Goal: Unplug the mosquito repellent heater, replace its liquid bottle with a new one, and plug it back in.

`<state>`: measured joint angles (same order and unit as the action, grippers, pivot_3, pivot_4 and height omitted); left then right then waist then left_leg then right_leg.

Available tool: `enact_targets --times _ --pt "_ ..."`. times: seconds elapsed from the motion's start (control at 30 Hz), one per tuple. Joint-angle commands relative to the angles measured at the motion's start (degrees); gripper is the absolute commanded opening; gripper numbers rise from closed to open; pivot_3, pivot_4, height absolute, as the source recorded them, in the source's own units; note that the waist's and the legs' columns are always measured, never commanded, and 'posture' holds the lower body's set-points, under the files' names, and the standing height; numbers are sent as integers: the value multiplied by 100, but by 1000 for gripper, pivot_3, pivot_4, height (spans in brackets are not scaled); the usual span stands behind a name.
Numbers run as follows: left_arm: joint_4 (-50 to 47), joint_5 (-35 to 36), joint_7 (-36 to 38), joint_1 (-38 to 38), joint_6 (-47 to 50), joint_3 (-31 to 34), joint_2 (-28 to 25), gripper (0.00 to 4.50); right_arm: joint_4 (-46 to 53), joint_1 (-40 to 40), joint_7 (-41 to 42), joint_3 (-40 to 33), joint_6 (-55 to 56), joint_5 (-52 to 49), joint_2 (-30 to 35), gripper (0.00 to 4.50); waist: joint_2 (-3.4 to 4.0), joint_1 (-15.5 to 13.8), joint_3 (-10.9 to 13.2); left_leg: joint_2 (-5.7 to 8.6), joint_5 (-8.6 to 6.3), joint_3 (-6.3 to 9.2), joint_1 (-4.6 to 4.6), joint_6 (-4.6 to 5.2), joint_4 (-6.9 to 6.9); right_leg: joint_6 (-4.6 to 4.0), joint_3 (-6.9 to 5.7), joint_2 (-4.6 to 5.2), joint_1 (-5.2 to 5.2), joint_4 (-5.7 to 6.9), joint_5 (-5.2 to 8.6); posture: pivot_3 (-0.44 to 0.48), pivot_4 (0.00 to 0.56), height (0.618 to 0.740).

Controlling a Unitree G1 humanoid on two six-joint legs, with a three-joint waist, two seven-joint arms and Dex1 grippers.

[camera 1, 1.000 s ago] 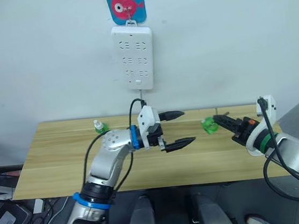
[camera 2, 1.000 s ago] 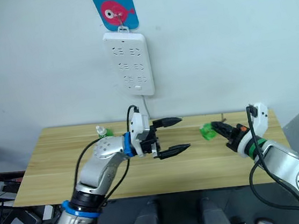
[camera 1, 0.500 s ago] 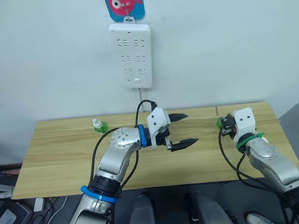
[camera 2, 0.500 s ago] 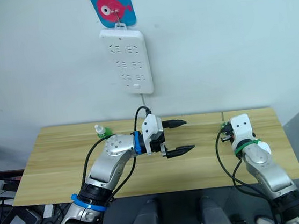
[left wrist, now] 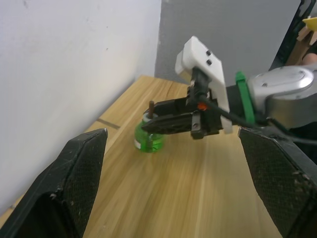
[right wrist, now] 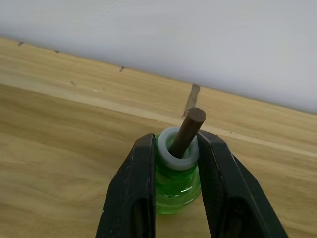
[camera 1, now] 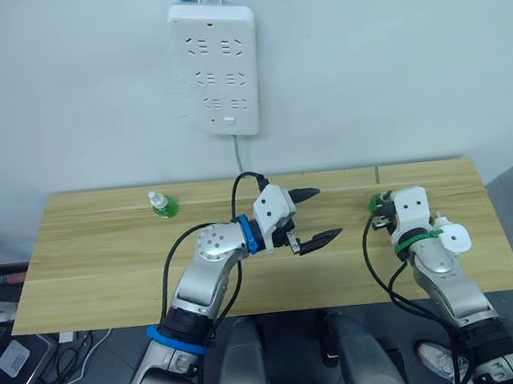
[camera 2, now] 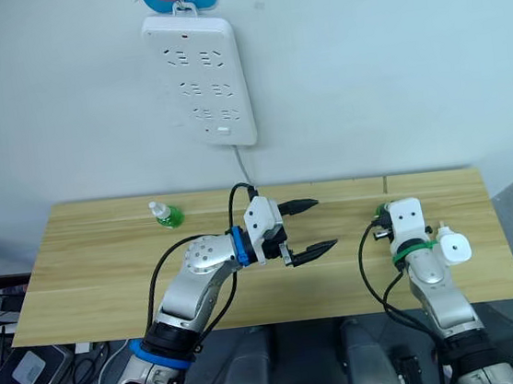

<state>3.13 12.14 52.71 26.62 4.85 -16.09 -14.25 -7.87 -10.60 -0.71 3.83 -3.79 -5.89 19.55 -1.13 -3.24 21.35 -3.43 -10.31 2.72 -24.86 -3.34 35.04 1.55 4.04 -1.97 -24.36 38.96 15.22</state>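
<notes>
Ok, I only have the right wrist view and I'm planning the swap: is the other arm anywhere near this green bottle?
Observer: No. The left hand hangs open and empty over the middle of the table, well apart from the green bottle that the right hand is clamping.
Operator: Is there a second bottle out there?
Observer: Yes, a capped green bottle stands at the table's back left.
Operator: And are the outlets free?
Observer: The power strip on the wall above the table has nothing plugged into it.
</notes>
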Motion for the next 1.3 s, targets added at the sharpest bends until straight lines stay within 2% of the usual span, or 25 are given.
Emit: enact_targets --times 0.03,0.13,0.3,0.43,0.5,0.57,0.7,0.8,1.0,1.13,1.3 --pt "-312 13 37 -72 -12 -91 11 4500 -176 30 173 -148 169 100 -94 1552 0 -1 0 0 0 0 0 0 0 0 0 0 0 0 0 252 414 740" --pt "-266 -24 -11 -76 -67 -76 22 4500 -77 86 324 -256 272 96 -127 2535 0 -1 0 2 0 -1 -1 -1 0 0 1 2 1 -1 0 253 399 740" --pt "-269 -106 -549 -367 -138 201 42 4500 1311 550 427 -528 -102 106 39 4451 3 -1 -2 5 -1 -1 -3 -4 -6 5 1 6 -2 -4 3 251 364 740" --pt "-532 -426 -1477 -1300 -218 628 -55 4500 2876 645 522 -475 -1038 -18 23 4484 17 44 -13 -9 -3 0 -4 -31 -9 6 3 10 -7 -3 3 258 339 740" --pt "-783 -352 -2366 -2023 133 1237 158 4500 3428 439 980 -71 -1743 -358 64 4484 19 58 -19 -19 2 10 -2 -59 -15 3 1 9 -8 -2 5 264 333 740" --pt "-914 -485 -3024 -2460 232 1620 291 4500 3680 273 1488 241 -2228 -637 169 4484 20 30 -21 -22 2 15 -2 -65 -15 2 2 11 -10 0 5 275 331 740" --pt "-646 -656 -3751 -2940 -105 2132 405 4500 3750 -109 2354 843 -2769 -965 350 4484 16 -112 -24 -13 4 23 -7 -69 -15 0 0 10 -8 -5 7 310 322 740" --pt "336 -760 -4002 -2613 -717 2316 416 4500 3675 -420 2775 1125 -2987 -1048 399 4484 14 -257 -25 4 8 17 -14 -77 -13 3 -2 16 -7 -15 5 325 327 740" --pt "2386 -830 -4277 -1278 -1777 2433 475 4500 3696 -872 3029 1146 -3500 -1196 391 4484 -4 -464 -33 21 9 5 -52 -92 -8 39 -13 35 -22 -57 -16 315 361 740" --pt "3296 -888 -4551 -733 -2360 2489 451 4500 3798 -990 3063 1034 -3784 -1289 434 4484 -5 -465 -33 22 7 8 -66 -96 -10 41 -17 36 -29 -66 -17 296 369 740" --pt "4079 -1123 -5079 -407 -2909 2483 395 4500 3980 -995 3030 797 -4136 -1375 528 4484 -5 -450 -33 18 7 17 -71 -97 -11 41 -31 35 -31 -67 -18 254 374 740"
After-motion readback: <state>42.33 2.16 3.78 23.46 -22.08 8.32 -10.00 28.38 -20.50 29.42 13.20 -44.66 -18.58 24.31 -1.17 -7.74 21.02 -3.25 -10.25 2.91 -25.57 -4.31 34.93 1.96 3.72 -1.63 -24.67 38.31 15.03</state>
